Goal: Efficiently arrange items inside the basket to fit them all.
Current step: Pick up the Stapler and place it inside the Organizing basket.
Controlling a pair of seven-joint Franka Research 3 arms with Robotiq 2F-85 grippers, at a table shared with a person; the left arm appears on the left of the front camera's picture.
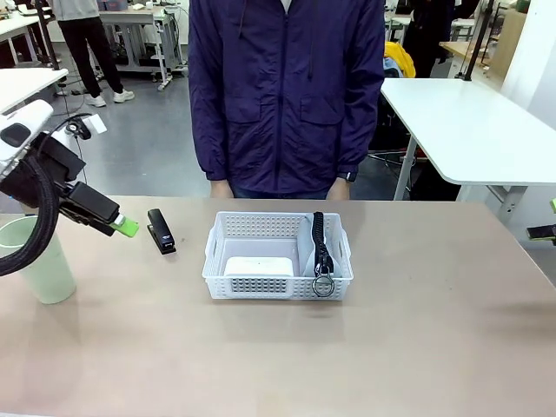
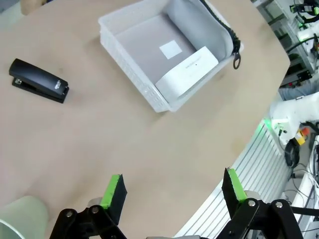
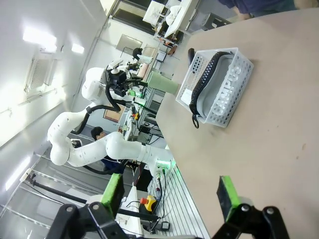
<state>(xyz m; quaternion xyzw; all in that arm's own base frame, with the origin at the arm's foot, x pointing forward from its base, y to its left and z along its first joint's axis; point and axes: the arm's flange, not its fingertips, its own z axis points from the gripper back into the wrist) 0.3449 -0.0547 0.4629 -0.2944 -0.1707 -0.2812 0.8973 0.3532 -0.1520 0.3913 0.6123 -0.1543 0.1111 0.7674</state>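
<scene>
my left fingers [image 2: 113, 191] and right fingers [image 3: 227, 196] are gaping wide, holding nothing. the stapler [image 2: 39, 80] is lying on the bench [image 2: 124, 139] ahead-left of my left fingers, the nearer pair, its length running across them. the basket [image 2: 127, 64], holding clock [image 2: 187, 72] and pouch [image 2: 199, 25], is sitting farther ahead. the cup [image 2: 22, 216], close beside, is showing cut off.

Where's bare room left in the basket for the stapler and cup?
Inside the basket, bare floor lies between the clock and the far wall, left of the pouch standing along the right wall. The near half is crowded. Outside, the table is bare in front and right of the basket.
</scene>
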